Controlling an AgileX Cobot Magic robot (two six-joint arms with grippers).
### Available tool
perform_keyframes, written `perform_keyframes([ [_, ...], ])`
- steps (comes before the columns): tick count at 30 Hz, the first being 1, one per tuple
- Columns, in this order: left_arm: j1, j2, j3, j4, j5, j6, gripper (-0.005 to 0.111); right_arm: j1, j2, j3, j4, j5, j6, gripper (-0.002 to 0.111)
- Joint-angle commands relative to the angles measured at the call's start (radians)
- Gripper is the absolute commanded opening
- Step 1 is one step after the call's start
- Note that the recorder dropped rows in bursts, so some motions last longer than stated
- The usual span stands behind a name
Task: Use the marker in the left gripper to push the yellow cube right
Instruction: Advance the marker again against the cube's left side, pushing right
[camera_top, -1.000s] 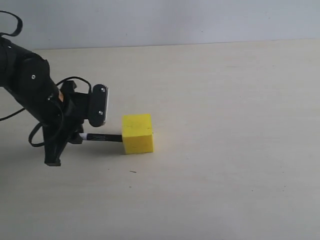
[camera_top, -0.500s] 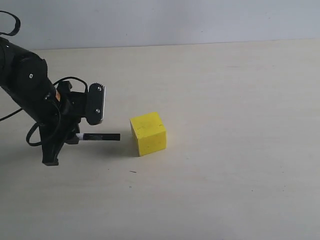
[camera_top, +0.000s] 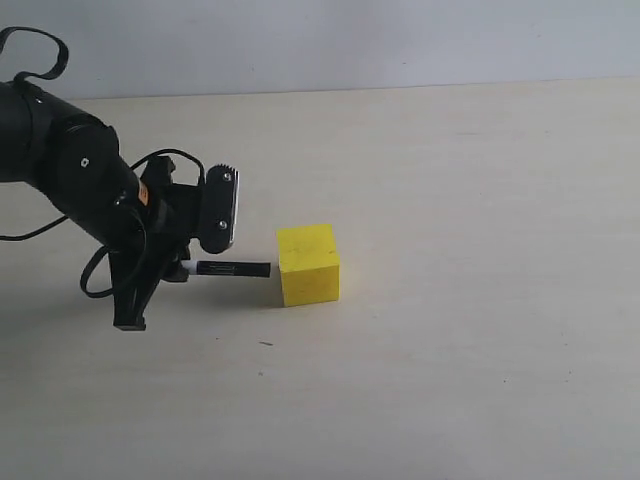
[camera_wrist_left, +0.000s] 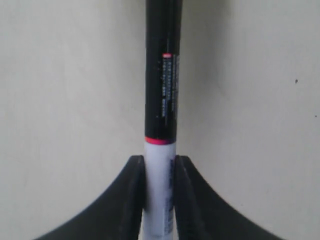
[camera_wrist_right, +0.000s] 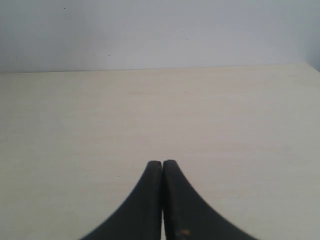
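A pale cream table (camera_top: 450, 380) fills the view, bare in front. On its left side stands a bulky black robot arm. Its black two-fingered left hand (camera_top: 182, 269) is closed on a slim marker (camera_top: 232, 269) with a white barrel and a long black cap. The marker lies level, just above the table, pointing right.

The camera on that wrist shows the left hand (camera_wrist_left: 159, 165) close up. Its two fingers (camera_wrist_left: 132, 185) pinch the marker (camera_wrist_left: 162, 75) on the white barrel, just behind a thin red ring, and the black printed length runs on past them.

Just right of the marker's black tip sits the solid, bright yellow cube (camera_top: 308, 264), flat on the table. The tip faces the cube's left side low down. It is very close, but I cannot tell whether the two touch.

Half a second ago there was a clear gap between tip and cube, and the cube sat turned a little. The arm has since moved right and narrowed that gap. A second ago the cube stood further left, with the tip against it.

Beyond the table's far edge rises a plain grey-white wall (camera_top: 350, 40).

The black right hand (camera_wrist_right: 162, 165) shows only in its own wrist camera. Its fingers are pressed together, holding nothing, over bare table.
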Motion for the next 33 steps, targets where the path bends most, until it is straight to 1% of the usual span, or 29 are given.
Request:
perform_keyframes([
  [1,0.005,0.005,-0.004,-0.009,-0.009,-0.01,0.0,-0.006,-0.005,0.005,0.0,-0.014,-0.006,0.0],
  [5,0.0,0.005,-0.004,-0.009,-0.12,-0.01,0.0,-0.006,-0.005,0.005,0.0,-0.014,-0.006,0.0],
  [8,-0.004,0.005,-0.004,-0.009,-0.139,-0.01,0.0,-0.006,-0.005,0.005,0.0,-0.014,-0.006,0.0],
  [12,-0.002,0.005,-0.004,-0.009,-0.103,-0.01,0.0,-0.006,-0.005,0.005,0.0,-0.014,-0.006,0.0],
  [20,0.002,0.005,-0.004,0.005,0.033,-0.01,0.0,-0.006,-0.005,0.005,0.0,-0.014,-0.006,0.0],
  [22,0.002,0.005,-0.004,0.013,0.062,-0.046,0.0,-0.006,-0.005,0.005,0.0,-0.014,-0.006,0.0],
  [26,0.002,0.005,-0.004,0.093,0.068,-0.147,0.0,-0.006,-0.005,0.005,0.0,-0.014,-0.006,0.0],
  [33,0.002,0.01,-0.004,0.106,0.041,-0.175,0.0,-0.006,-0.005,0.005,0.0,-0.01,-0.006,0.0],
])
